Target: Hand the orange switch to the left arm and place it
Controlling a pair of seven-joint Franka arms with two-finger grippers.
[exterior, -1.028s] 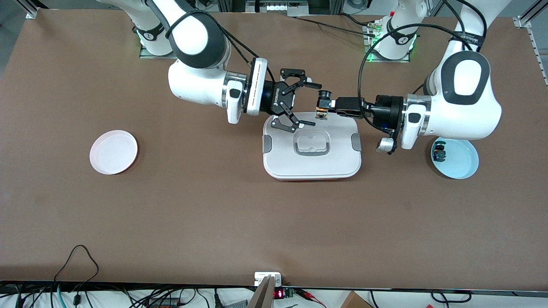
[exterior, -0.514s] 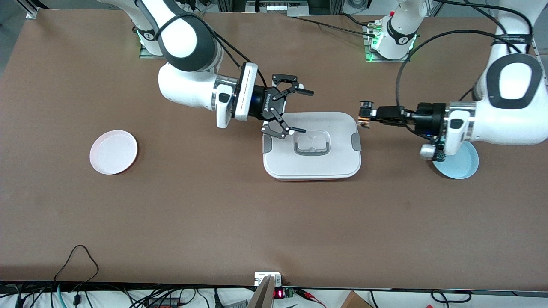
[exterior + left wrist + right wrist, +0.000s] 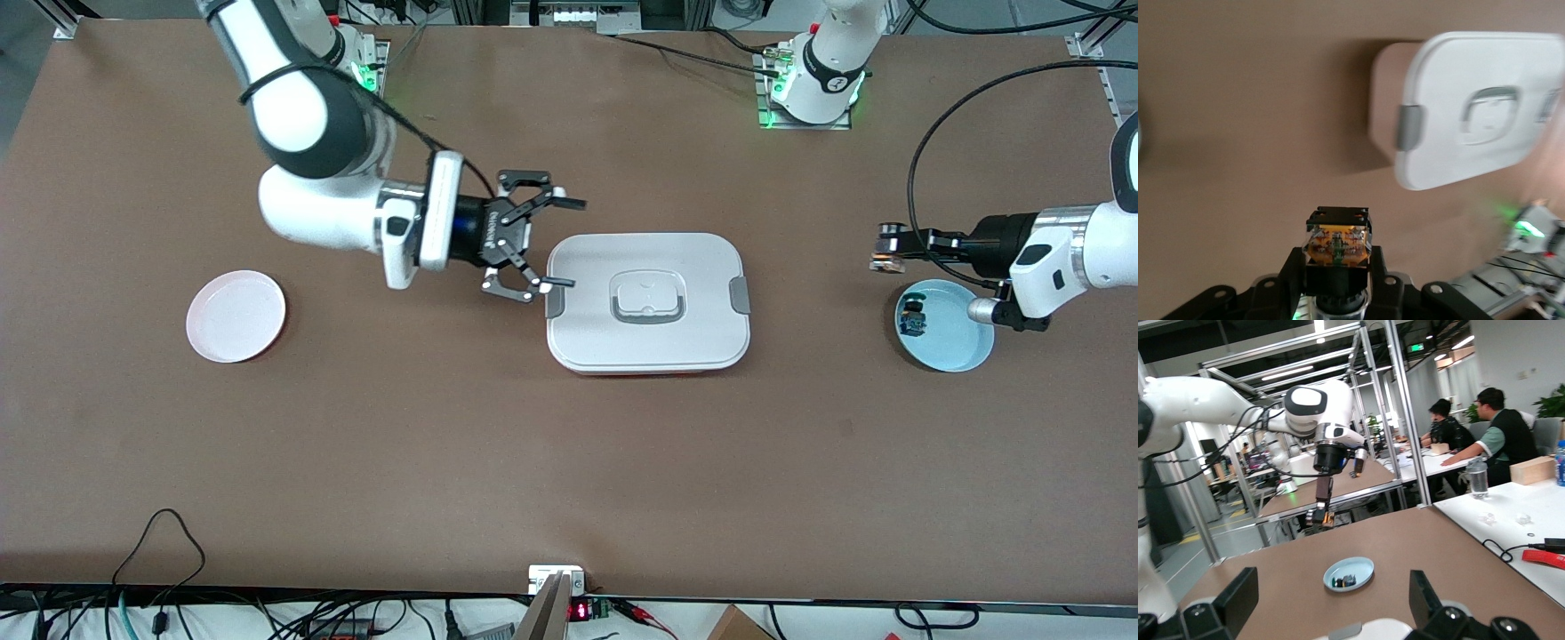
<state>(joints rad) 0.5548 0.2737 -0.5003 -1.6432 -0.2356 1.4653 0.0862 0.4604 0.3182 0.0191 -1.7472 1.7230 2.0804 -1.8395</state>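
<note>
The orange switch (image 3: 885,260) is held in my left gripper (image 3: 889,247), up over the table beside the rim of a light blue plate (image 3: 956,342). In the left wrist view the switch (image 3: 1337,243) sits clamped between the fingers (image 3: 1295,267). The white box (image 3: 647,302) stands mid-table and also shows in the left wrist view (image 3: 1471,113). My right gripper (image 3: 573,244) is open and empty at the box's edge toward the right arm's end. The right wrist view shows its open fingers (image 3: 1238,593) and, farther off, the left gripper holding the switch (image 3: 1319,517).
A small blue-green switch (image 3: 913,318) lies in the blue plate, which the right wrist view also shows (image 3: 1349,573). A pale pink plate (image 3: 236,316) sits toward the right arm's end. A black cable loops at the table's near edge (image 3: 164,542).
The arms have drawn apart. My left gripper carried the switch from over the box to beside the blue plate. My right gripper pulled back toward its own end, still open.
</note>
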